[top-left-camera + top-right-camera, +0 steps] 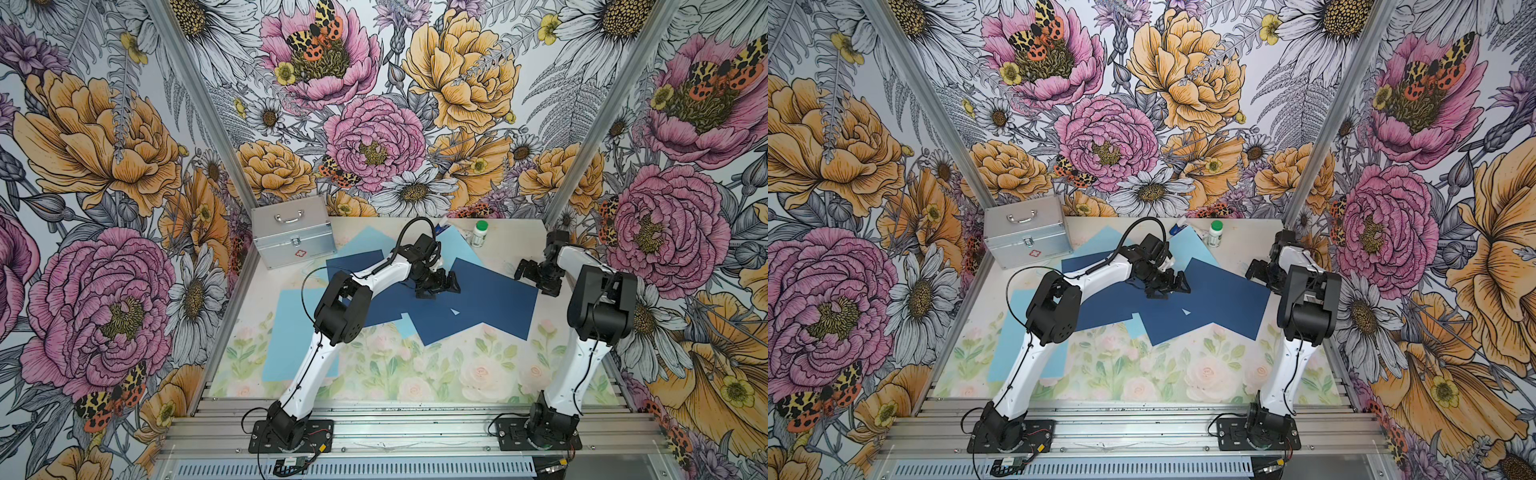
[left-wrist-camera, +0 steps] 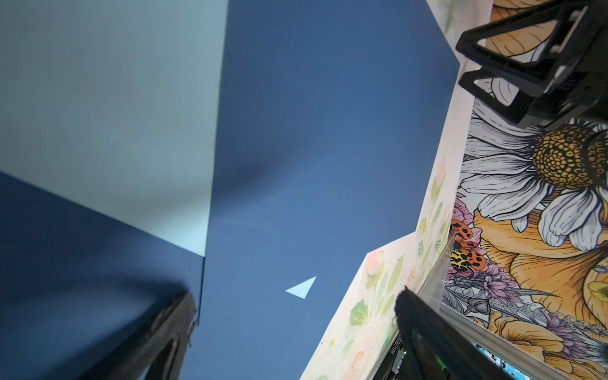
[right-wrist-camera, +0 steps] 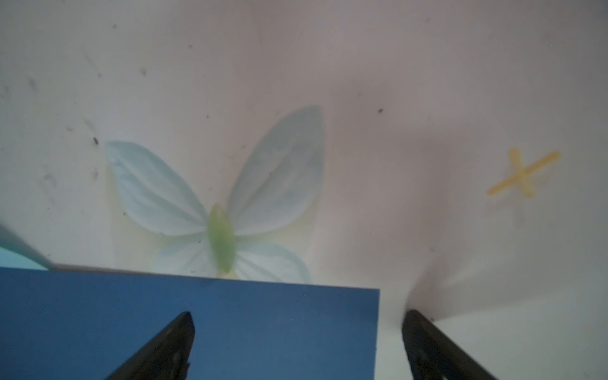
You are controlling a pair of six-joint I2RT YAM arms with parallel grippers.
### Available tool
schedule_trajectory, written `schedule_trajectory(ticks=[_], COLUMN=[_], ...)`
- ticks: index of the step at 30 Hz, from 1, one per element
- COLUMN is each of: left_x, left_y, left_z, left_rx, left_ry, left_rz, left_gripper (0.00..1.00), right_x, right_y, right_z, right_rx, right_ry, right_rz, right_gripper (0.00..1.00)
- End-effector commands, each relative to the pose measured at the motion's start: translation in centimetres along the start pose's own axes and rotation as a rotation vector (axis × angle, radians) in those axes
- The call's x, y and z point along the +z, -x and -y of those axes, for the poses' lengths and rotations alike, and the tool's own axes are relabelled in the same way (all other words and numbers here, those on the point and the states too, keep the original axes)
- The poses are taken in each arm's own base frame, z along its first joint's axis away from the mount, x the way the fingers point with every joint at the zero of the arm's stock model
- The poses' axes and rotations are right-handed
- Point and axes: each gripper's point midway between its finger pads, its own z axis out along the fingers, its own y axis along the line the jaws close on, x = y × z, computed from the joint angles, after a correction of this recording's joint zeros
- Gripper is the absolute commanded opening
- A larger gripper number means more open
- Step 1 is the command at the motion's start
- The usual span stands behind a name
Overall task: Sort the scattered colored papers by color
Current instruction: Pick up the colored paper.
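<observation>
We note the navy sheets [image 1: 490, 299] lying overlapped in the middle of the tabletop [image 1: 415, 374], spread from near the silver case [image 1: 291, 237] across toward the right side. One navy sheet [image 1: 357, 262] sits at the far left of the pile, just near of the case; another [image 1: 440, 326] pokes its corner toward the near edge. The light blue sheets are scattered: one large sheet [image 1: 291, 332] lies on the left of the tabletop, partly under the left arm; one [image 1: 370, 239] shows at the far side beside the case, partly under navy; a further one [image 1: 457, 243] lies far centre, near the green-capped bottle [image 1: 480, 233]. A small light blue triangle [image 1: 455, 311] shows through a gap between navy sheets; we see the same triangle [image 2: 302, 288] in the left wrist view.

Left hand [image 1: 440, 286]: released, jaws spread, over the middle of the navy pile, nothing between the fingers. Whether it touches the paper we cannot tell.

Right hand [image 1: 534, 276]: also released, jaws wide, at the far right corner of the navy pile. In the right wrist view one finger [image 3: 164, 345] lies over the navy sheet's corner [image 3: 263, 329] and the other [image 3: 434, 348] over bare tabletop. It grasps nothing.

A small blue-and-white packet [image 1: 1177, 227] lies at the far edge, left of the bottle.
</observation>
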Motion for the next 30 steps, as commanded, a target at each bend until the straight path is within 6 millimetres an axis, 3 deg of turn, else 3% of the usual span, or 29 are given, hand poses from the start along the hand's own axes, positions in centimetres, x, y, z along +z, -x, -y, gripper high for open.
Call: schedule_trajectory(ticks=[1, 7, 12, 17, 30], left_x=[1.9, 3.4, 4.4, 5.0, 5.7], left_y=[-2.5, -4.1, -4.9, -4.8, -4.0], left_z=[-3.6, -3.1, -2.4, -2.0, 0.7], left_rx=[-0.073, -0.091, -0.102, -0.108, -0.092], left_ry=[0.101, 0.069, 0.023, -0.011, -0.114], left_rz=[-0.083, -0.145, -0.194, -0.212, -0.237], left_gripper=[0.98, 0.98, 0.98, 0.98, 0.98], right_x=[1.6, 1.5, 2.0, 3.2, 3.0], right_y=[-2.3, -3.7, -4.8, -6.7, -7.8], right_z=[-1.4, -2.1, -4.0, -4.7, -7.0], right_rx=[0.030, 0.044, 0.057, 0.043, 0.004], right_ry=[0.098, 0.142, 0.249, 0.255, 0.281], right_rz=[-0.105, -0.167, -0.226, -0.281, -0.299], right_gripper=[1.00, 1.00, 0.98, 0.97, 0.97])
